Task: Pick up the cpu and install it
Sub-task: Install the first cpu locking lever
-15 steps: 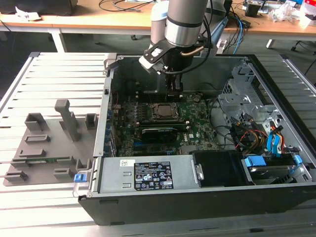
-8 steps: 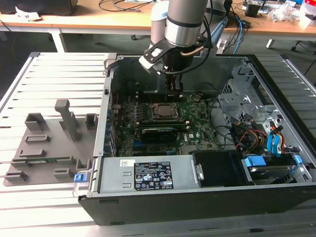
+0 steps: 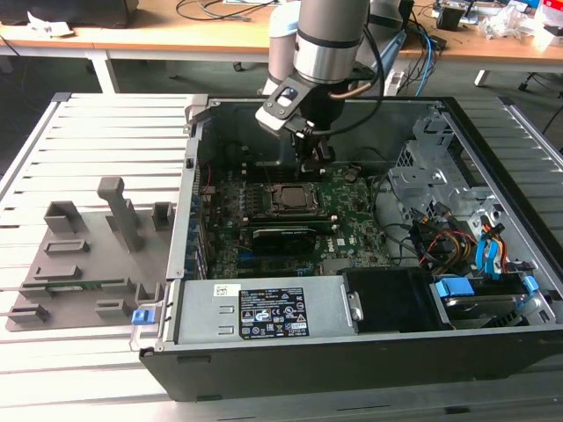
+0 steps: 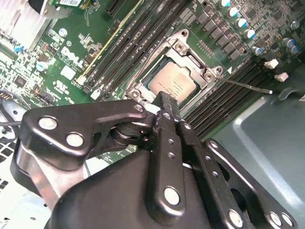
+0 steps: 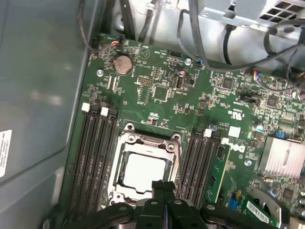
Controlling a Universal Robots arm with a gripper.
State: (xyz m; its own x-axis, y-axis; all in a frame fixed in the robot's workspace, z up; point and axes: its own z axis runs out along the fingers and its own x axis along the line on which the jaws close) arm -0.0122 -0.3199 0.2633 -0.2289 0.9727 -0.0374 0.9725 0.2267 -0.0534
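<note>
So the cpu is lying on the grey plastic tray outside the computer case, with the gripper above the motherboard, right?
No: in both wrist views the cpu sits in the socket on the motherboard. The gripper is above the motherboard.

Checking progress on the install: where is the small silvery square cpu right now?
In both wrist views the silvery square cpu lies in the metal-framed socket on the green motherboard, between black memory slots, just beneath the black gripper.
</note>
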